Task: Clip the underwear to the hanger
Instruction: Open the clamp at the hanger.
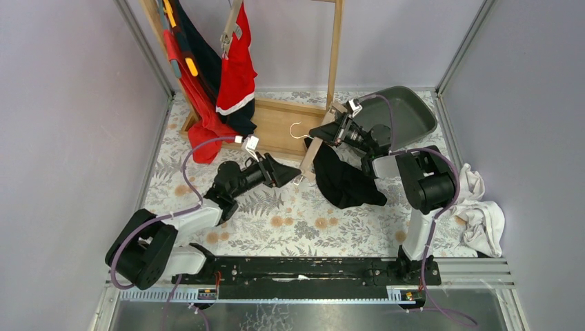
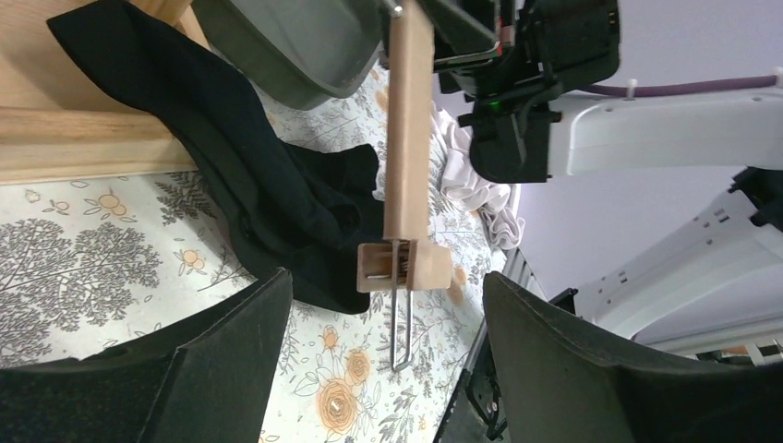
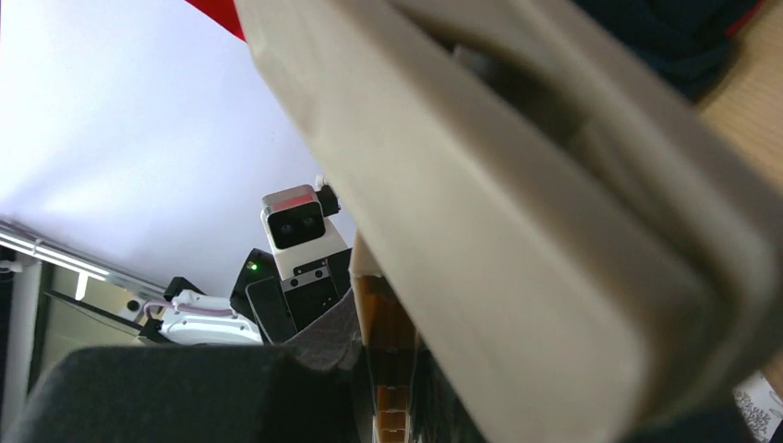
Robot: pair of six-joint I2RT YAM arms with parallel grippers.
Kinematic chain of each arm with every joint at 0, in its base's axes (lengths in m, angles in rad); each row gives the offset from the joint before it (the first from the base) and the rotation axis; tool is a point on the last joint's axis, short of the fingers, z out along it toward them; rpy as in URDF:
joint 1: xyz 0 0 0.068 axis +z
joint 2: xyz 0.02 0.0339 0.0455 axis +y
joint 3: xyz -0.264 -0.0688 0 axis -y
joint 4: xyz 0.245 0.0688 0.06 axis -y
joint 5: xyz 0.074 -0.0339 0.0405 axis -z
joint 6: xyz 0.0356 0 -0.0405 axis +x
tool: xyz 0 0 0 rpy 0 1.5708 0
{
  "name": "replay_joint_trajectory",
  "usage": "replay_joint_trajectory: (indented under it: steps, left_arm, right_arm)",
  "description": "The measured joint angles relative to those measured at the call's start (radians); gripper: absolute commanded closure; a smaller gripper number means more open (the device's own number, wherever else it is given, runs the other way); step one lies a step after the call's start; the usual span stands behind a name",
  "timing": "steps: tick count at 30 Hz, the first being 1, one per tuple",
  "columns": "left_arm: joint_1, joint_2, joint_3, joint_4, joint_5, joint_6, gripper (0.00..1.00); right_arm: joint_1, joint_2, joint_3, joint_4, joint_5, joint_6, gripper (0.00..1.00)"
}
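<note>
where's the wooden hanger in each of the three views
top external: wooden hanger slants through the centre
left wrist: wooden hanger stands upright mid-frame, clip at its lower end
right wrist: wooden hanger fills the frame, a blurred tan diagonal
shared landmark: black underwear beside the hanger, in top external and left wrist only

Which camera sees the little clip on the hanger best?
The left wrist view. The clip is close and sharp, framed by the open left gripper, its wire plain to see. The top view shows it only as a tiny speck at the hanger's near end. The right wrist view shows just blurry hanger wood, no clip.
</note>
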Motion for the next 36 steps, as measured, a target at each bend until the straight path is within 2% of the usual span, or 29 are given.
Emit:
replay_joint_trajectory:
  steps: [6,25,36]
  left_arm:
    - [0.000,0.024,0.000,0.049,0.041,-0.015,0.27]
    - [0.000,0.140,0.033,0.169,0.115,-0.117,0.32]
    - [-0.006,0.175,0.059,0.179,0.126,-0.172,0.33]
  right_arm:
    - [0.000,0.031,0.002,0.054,-0.016,0.055,1.00]
    - [0.000,0.031,0.011,0.092,-0.022,0.071,1.00]
    - [0.000,0.031,0.024,0.109,-0.037,0.088,1.00]
